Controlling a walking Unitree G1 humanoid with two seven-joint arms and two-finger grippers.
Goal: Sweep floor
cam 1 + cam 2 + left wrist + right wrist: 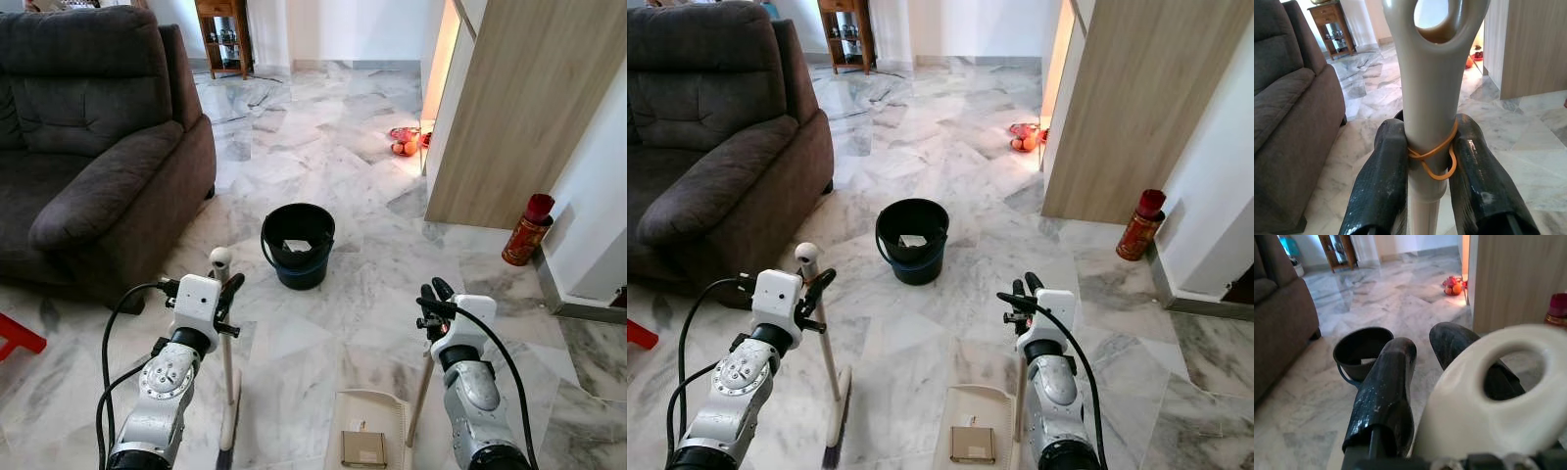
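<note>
Gripping the broom (1430,98) handle, the left gripper (1431,161) has its jaws clamped; bristles rest on the floor (323,157). Right gripper (1425,357) holds the dustpan (367,421) handle between its fingers. Bucket (297,245) stands ahead.

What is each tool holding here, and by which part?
Left tool grips the broom near its handle top; right tool holds the dustpan by its handle's looped end.

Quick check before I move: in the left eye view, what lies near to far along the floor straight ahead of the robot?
Dustpan holding a brown card → black bucket → red and orange items by the wooden panel → wooden cabinet at the far wall.
</note>
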